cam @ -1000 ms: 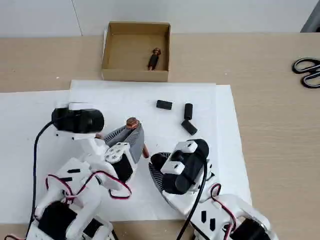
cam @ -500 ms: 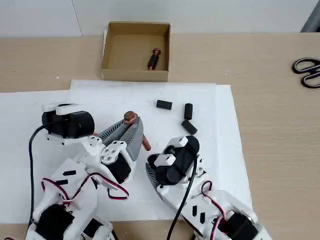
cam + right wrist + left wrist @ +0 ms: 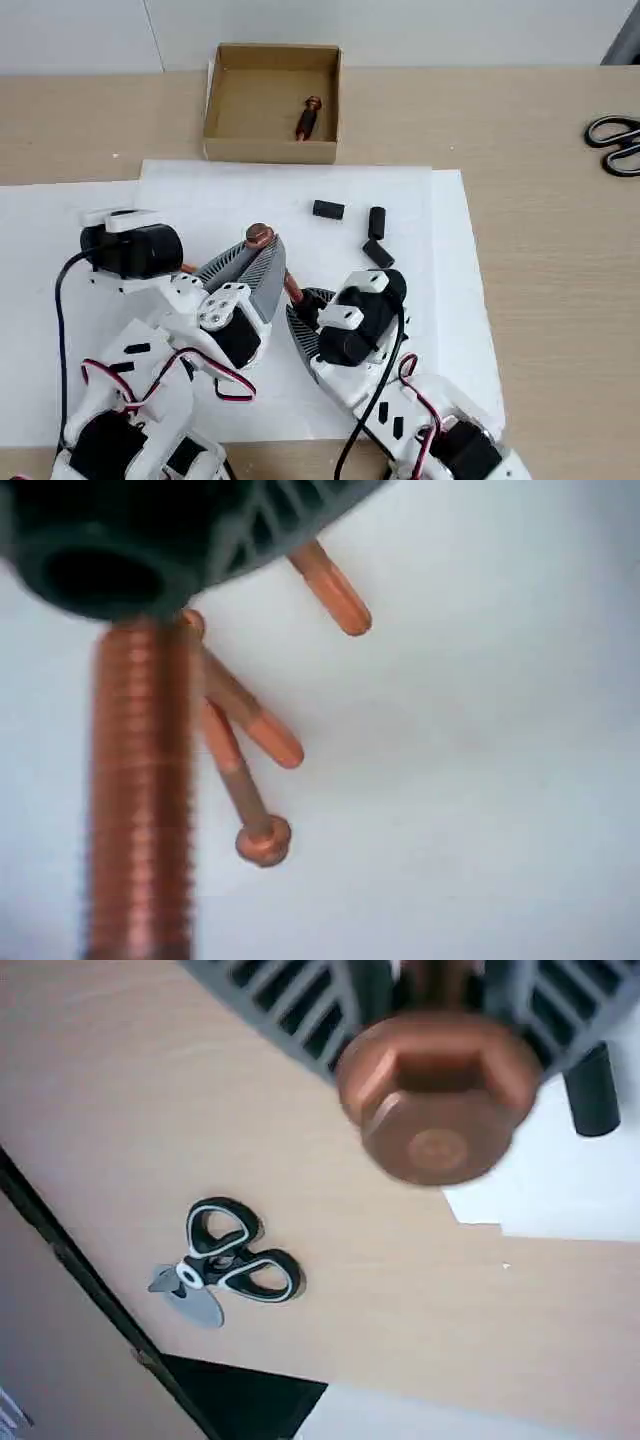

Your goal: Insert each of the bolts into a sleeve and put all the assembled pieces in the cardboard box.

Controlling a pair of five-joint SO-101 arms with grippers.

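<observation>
On the white paper sheet [image 3: 470, 300] covering the worktop [image 3: 540, 150], I am seeing the left gripper [image 3: 262, 258] clamping a copper bolt [image 3: 260, 236] between its ribbed fingers, just below the hexagonal head. The threaded shaft is slanting down toward the right gripper [image 3: 304, 318]. The right gripper is pinching a black sleeve [image 3: 100, 575], whose open end is meeting the thread tip; I cannot tell whether the tip is inside. Three loose sleeves [image 3: 328, 210] are lying on the paper between the arms and the cardboard box [image 3: 225, 100], which is holding one assembled piece [image 3: 308, 118]. Three spare bolts [image 3: 250, 720] are lying clustered on the paper. Scissors [image 3: 615, 143] are lying at the worktop's edge.
</observation>
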